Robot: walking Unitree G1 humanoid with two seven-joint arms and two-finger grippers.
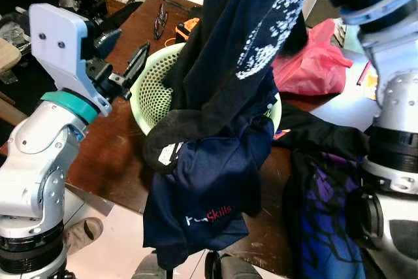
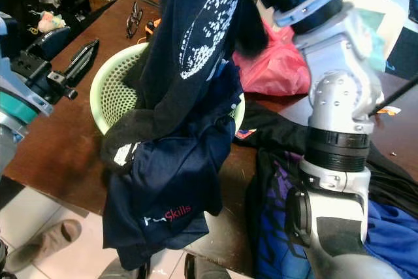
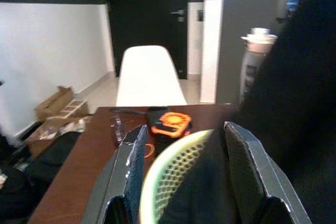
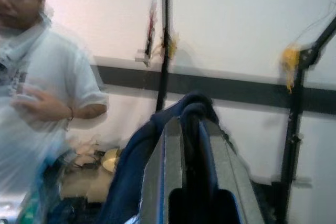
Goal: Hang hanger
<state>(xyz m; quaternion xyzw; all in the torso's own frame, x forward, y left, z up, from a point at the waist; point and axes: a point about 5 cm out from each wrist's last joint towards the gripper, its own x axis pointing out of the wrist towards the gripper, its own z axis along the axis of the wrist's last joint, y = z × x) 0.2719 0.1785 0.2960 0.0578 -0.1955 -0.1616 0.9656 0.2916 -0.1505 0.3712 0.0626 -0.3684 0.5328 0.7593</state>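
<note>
A black shirt with white dotted print (image 1: 261,24) hangs from above over the table, and a navy shirt with "Skills" lettering (image 1: 209,187) lies below it. My right arm (image 2: 339,44) is raised high. In the right wrist view, my right gripper (image 4: 191,129) is shut on a bunch of dark blue fabric (image 4: 194,106); I cannot make out a hanger inside it. My left gripper (image 1: 137,60) stands open beside the rim of a light green mesh basket (image 1: 150,89), to the left of the hanging shirt, with nothing between its fingers (image 3: 131,171).
The brown table (image 1: 111,155) also holds an orange tool (image 1: 186,29), a pink bag (image 1: 313,63) and a purple-and-black garment (image 1: 326,227). A white chair (image 3: 149,77) stands beyond it. A person in a white shirt (image 4: 47,93) is near black rack poles (image 4: 165,40).
</note>
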